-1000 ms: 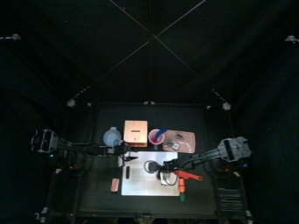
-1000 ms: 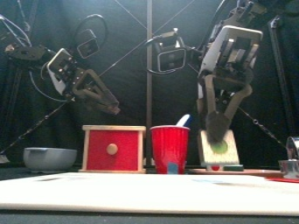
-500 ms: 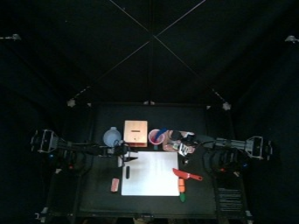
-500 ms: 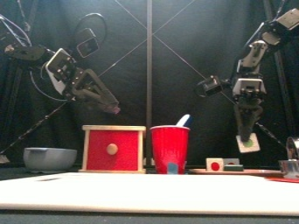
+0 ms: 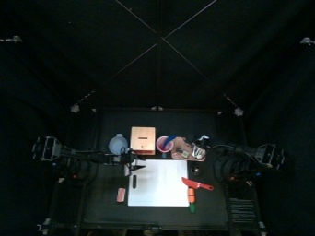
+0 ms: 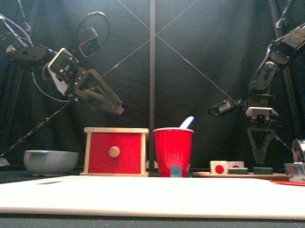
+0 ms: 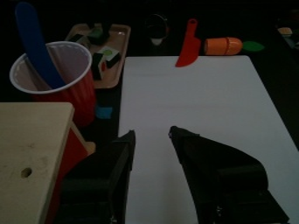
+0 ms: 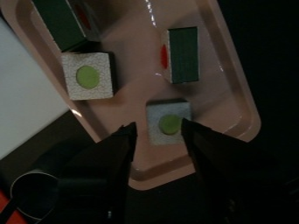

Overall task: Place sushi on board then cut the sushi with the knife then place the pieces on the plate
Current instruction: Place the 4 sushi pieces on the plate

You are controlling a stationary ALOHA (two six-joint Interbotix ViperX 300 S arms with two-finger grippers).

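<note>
**Right gripper spread over a sushi piece on the pink tray**

The right gripper (image 6: 267, 150) hangs empty, jaws spread, and the nearest sushi piece (image 8: 170, 122) lies straight beneath it, in the gap between the jaws. From the front the jaw tips seem just clear of it. It is a short block on the pink tray (image 8: 230, 92), pale cut face with a green centre turned up, sides dark green. Three more pieces (image 8: 87, 74) (image 8: 184, 54) (image 8: 59, 19) lie beyond the jaw tips on the same tray.

The left gripper (image 7: 152, 134), also spread and empty, rests over the bare white cutting board (image 7: 198, 114), well away. With every piece apparently plated, a straight lift should spare the block.
</note>
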